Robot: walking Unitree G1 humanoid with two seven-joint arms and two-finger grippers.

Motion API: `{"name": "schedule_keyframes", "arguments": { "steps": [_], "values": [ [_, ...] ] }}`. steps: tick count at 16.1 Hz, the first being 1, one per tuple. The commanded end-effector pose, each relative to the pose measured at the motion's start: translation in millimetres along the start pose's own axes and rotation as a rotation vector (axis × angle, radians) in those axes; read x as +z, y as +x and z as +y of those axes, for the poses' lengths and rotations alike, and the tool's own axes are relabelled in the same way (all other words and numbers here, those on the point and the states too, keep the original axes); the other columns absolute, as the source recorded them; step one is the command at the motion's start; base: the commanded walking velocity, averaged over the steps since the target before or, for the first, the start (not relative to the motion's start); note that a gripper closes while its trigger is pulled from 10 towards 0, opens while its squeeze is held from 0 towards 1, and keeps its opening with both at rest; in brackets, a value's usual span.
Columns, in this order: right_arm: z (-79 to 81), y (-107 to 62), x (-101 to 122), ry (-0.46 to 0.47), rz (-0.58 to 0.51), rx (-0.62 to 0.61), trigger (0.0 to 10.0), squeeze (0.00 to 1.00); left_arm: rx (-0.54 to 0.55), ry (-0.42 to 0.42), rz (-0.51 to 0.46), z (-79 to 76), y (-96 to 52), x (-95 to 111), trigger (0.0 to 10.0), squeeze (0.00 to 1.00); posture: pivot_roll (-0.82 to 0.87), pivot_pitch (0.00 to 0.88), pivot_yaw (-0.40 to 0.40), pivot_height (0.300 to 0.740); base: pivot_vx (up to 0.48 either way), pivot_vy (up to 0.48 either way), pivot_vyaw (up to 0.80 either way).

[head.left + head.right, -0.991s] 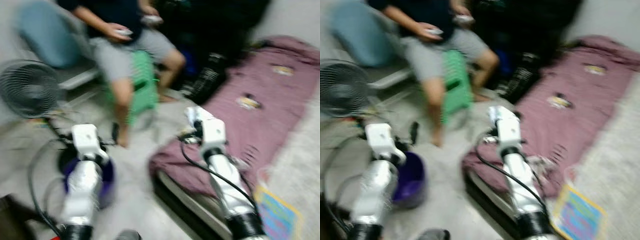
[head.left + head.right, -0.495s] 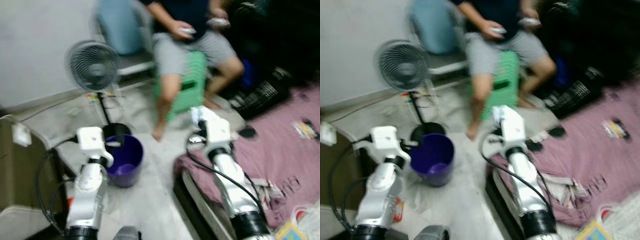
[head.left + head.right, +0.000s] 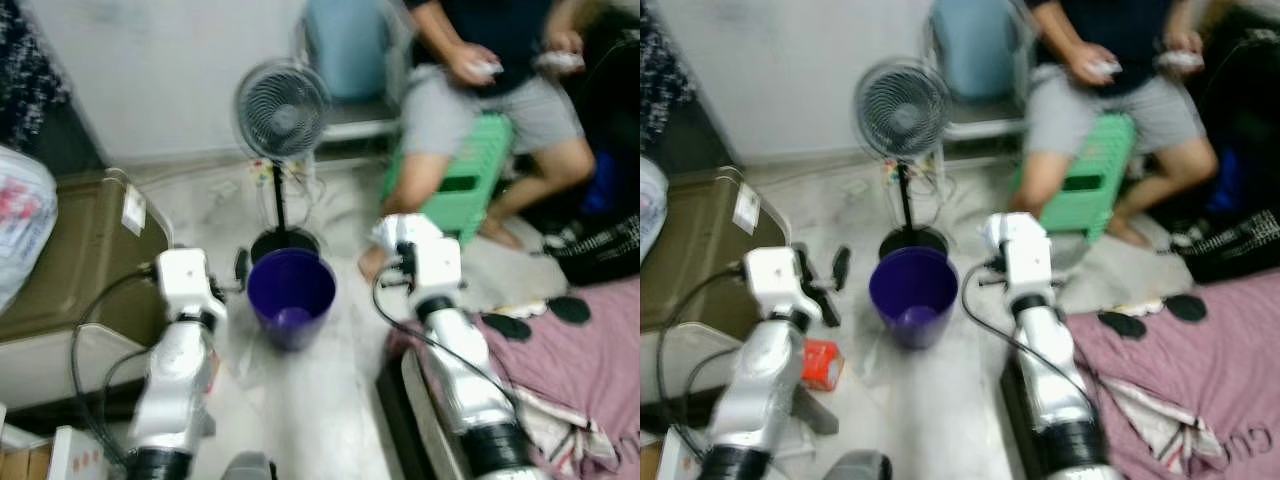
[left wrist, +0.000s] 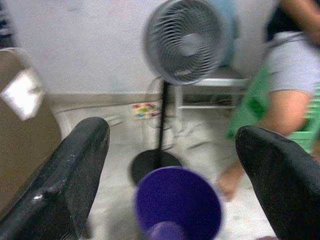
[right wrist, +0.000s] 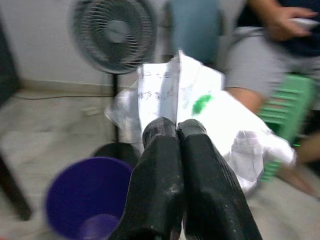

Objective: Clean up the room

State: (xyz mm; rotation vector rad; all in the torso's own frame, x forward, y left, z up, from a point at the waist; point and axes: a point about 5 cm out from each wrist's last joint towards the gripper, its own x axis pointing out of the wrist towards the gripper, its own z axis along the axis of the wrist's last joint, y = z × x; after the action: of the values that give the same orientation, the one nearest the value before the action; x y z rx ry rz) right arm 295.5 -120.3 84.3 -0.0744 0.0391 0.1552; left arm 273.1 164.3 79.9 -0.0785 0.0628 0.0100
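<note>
Crumpled white paper with printed lines and a green mark is sitting pinched in the right gripper, whose black fingers are pressing together on it; the paper is hanging in the air above the floor, just beside the round purple plastic bucket. A mauve bed cover is spreading over the bed at the robot's right, with the right arm reaching out past the bed's near corner. A brown box-like case is lying at the robot's left. A person in grey shorts is sitting on a green plastic stool, holding a white object in each hand. A grey standing fan is rising just behind the bucket. The left gripper is hovering near the bucket, its fingers spread wide apart and gripping nothing. A small red packet is lying on the floor beside the left arm.
</note>
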Motion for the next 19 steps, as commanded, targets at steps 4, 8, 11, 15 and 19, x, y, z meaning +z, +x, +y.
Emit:
{"name": "schedule_keyframes", "arguments": {
  "steps": [4, 8, 11, 15, 19],
  "values": [
    [-3.5, 1.3, 2.8, -0.007, -0.013, -0.004, 10.0, 0.0, -0.014, 0.007, -0.019, -3.3, 2.3, 4.9, 10.0, 0.0, 0.04, 0.0, -0.007, 0.74, 0.0, 0.0, 0.8],
    [-4.1, 1.6, 2.9, 0.002, -0.015, -0.01, 10.0, 0.0, -0.013, 0.008, -0.024, -3.3, 2.9, 5.8, 10.0, 0.0, 0.04, 0.0, -0.006, 0.74, 0.0, 0.0, 0.52],
    [-4.2, 1.6, 2.9, 0.002, -0.014, -0.01, 10.0, 0.0, -0.011, 0.007, -0.027, -3.5, 2.9, 6.2, 10.0, 0.0, 0.04, 0.0, -0.007, 0.74, 0.0, 0.0, 0.0],
    [-4.3, 1.1, 2.7, 0.001, -0.014, -0.008, 10.0, 0.0, -0.017, 0.003, -0.029, -4.4, 2.3, 6.4, 10.0, 0.0, 0.04, 0.0, -0.007, 0.74, 0.0, 0.0, 0.0],
    [-2.4, 0.8, 4.0, 0.002, -0.025, 0.006, 10.0, 0.0, -0.013, 0.005, -0.03, -4.1, 1.7, 6.4, 10.0, 0.0, 0.04, 0.0, -0.007, 0.74, 0.0, 0.0, 0.72]
  ]
}}
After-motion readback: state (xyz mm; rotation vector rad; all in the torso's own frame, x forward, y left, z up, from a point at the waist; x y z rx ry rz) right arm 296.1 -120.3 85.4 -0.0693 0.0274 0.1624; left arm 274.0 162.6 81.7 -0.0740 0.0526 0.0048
